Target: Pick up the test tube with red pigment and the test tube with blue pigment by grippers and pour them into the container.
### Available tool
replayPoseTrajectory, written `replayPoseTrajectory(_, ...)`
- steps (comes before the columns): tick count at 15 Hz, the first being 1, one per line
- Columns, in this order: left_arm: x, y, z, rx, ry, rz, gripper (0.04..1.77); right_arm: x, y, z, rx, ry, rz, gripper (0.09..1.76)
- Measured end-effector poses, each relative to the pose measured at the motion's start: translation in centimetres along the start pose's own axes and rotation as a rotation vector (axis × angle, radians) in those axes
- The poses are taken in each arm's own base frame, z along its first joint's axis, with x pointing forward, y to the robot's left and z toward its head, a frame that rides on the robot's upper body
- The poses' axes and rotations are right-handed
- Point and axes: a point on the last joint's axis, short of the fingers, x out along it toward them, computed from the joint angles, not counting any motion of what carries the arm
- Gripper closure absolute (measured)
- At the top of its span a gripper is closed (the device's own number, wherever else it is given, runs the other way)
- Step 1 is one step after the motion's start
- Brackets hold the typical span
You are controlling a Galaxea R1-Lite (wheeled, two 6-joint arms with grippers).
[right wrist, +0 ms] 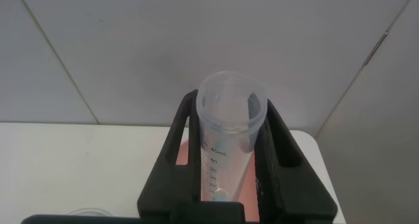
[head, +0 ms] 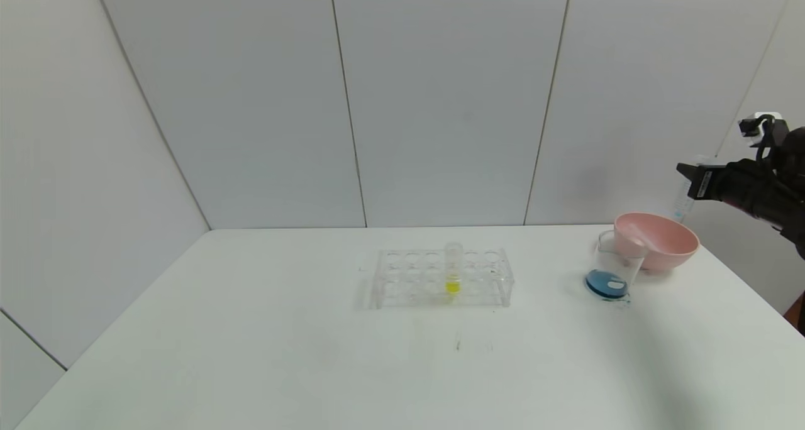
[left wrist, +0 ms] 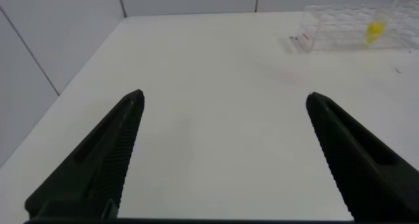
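Observation:
My right gripper [head: 688,181] is raised at the far right, above and in front of the pink bowl. It is shut on the test tube with blue pigment [head: 681,198], a clear graduated tube. In the right wrist view the tube [right wrist: 226,139] sits between the fingers with only a small blue trace low inside. The container [head: 619,254], a clear glass beaker, stands in front of the bowl and holds blue liquid at its bottom. My left gripper [left wrist: 224,96] is open and empty over bare table, out of the head view. The test tube with red pigment is out of view.
A clear tube rack [head: 402,285] stands mid-table with one tube of yellow liquid [head: 453,273] in it; both show far off in the left wrist view [left wrist: 374,29]. A pink bowl [head: 666,244] stands at the back right, close to the table's right edge.

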Motion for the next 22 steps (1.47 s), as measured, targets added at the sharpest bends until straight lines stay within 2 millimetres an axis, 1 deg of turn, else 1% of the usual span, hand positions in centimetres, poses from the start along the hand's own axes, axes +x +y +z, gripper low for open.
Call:
replayPoseTrajectory(2,0.0,0.0,0.0,0.000,0.000,0.000,0.05,1.5,-0.8,-1.4,0.005,0.007,-0.012,1.32)
replayPoseTrajectory(4,0.0,0.0,0.0,0.000,-0.001,0.000,0.05,2.6,-1.3,-2.5,0.016,-0.013,-0.014,1.32)
replayPoseTrajectory(7,0.0,0.0,0.0,0.000,0.000,0.000,0.05,3.3,-1.4,-3.7,0.031,0.006,-0.007,1.32)
replayPoseTrajectory(8,0.0,0.0,0.0,0.000,0.000,0.000,0.05,3.4,-1.3,-3.9,0.033,0.010,-0.004,1.17)
replayPoseTrajectory(10,0.0,0.0,0.0,0.000,0.000,0.000,0.05,3.6,-1.2,-4.2,0.034,0.017,-0.001,0.93)
replayPoseTrajectory(12,0.0,0.0,0.0,0.000,0.000,0.000,0.05,3.6,-1.2,-4.3,0.034,0.020,-0.006,0.75)
replayPoseTrajectory(14,0.0,0.0,0.0,0.000,0.000,0.000,0.05,3.6,-0.9,-4.4,0.032,0.022,-0.006,0.61)
replayPoseTrajectory(16,0.0,0.0,0.0,0.000,0.000,0.000,0.05,3.5,-0.1,-4.1,0.031,0.018,0.004,0.50)
replayPoseTrajectory(18,0.0,0.0,0.0,0.000,0.000,0.000,0.05,3.4,1.4,-3.7,0.029,0.015,0.013,0.43)
replayPoseTrajectory(20,0.0,0.0,0.0,0.000,0.000,0.000,0.05,3.0,3.7,-3.3,0.051,-0.001,0.037,0.36)
replayPoseTrajectory(22,0.0,0.0,0.0,0.000,0.000,0.000,0.05,2.0,6.7,-3.1,0.065,-0.019,0.071,0.31)
